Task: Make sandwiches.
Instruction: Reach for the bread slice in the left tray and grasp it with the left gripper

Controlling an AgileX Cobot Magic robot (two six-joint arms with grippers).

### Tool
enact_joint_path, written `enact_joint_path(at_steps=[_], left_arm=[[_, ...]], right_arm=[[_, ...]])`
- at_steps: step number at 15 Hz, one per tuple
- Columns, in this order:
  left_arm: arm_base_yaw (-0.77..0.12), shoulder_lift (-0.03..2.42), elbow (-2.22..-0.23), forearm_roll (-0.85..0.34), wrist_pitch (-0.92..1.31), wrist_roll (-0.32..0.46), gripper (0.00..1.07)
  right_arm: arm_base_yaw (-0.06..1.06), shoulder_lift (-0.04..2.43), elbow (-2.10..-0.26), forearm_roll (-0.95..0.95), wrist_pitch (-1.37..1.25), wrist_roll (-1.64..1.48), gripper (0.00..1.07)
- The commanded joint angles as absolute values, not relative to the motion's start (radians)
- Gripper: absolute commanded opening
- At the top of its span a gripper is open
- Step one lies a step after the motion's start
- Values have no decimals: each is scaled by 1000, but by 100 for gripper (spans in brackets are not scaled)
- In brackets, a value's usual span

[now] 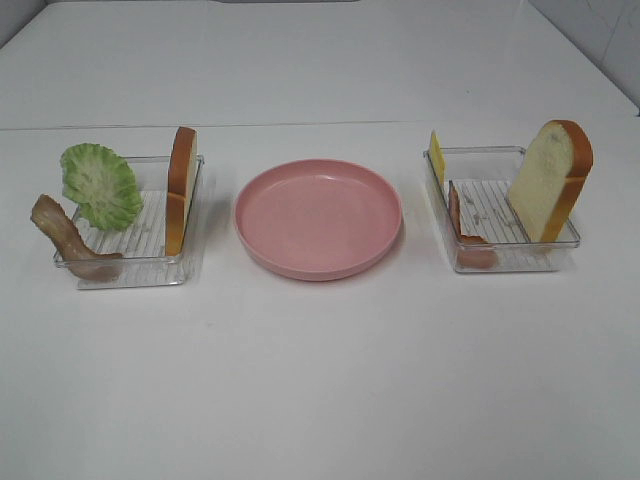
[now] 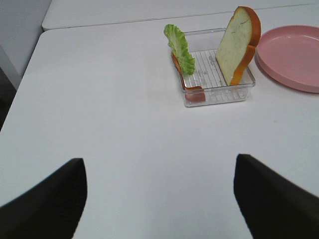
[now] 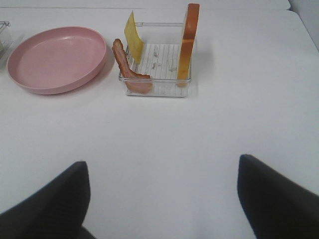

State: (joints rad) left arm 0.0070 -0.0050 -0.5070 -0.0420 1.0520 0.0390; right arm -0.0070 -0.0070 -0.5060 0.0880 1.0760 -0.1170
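Assembly looks unstarted: round pink plate (image 1: 318,272) bare, orange-crusted toy bread slices (image 1: 181,190) standing in clear plastic trays (image 1: 130,268), left tool (image 2: 158,169) and right tool (image 3: 160,169) spread apart, empty.

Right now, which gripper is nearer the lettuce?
Left. The left gripper, open, sits back from the tray holding the lettuce. The right gripper sits back from the other tray, with the plate between that tray and the lettuce.

Bright, even light; soft shadows
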Motion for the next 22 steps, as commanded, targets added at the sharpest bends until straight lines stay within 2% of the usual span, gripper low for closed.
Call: enact_joint_path(at_steps=[1, 22], left_arm=[[9, -26, -504, -47, 1039, 40, 77], [9, -26, -504, -47, 1039, 40, 77]], right_arm=[[-9, -19, -505, 94, 1064, -111, 76], [-9, -19, -505, 94, 1064, -111, 76]])
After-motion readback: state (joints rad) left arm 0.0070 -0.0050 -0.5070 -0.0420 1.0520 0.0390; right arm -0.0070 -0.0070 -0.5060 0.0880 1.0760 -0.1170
